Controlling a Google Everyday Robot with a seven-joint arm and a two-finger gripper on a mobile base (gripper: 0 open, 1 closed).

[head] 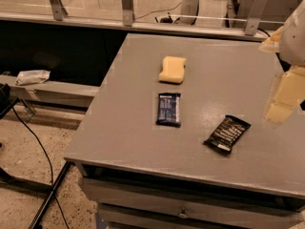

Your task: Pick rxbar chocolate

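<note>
The rxbar chocolate point(227, 134) is a flat black wrapper with white lines of lettering. It lies tilted on the grey table point(128, 142), toward the front right. My gripper point(284, 101) hangs at the right edge of the view, above the table, to the right of the bar and a little behind it. It is pale cream and not touching the bar.
A dark blue wrapper with a pale label point(168, 109) lies in the table's middle. A yellow sponge point(172, 69) sits behind it. A glass railing point(127, 4) runs behind the table. A cable and stand leg point(43, 175) are on the floor at left.
</note>
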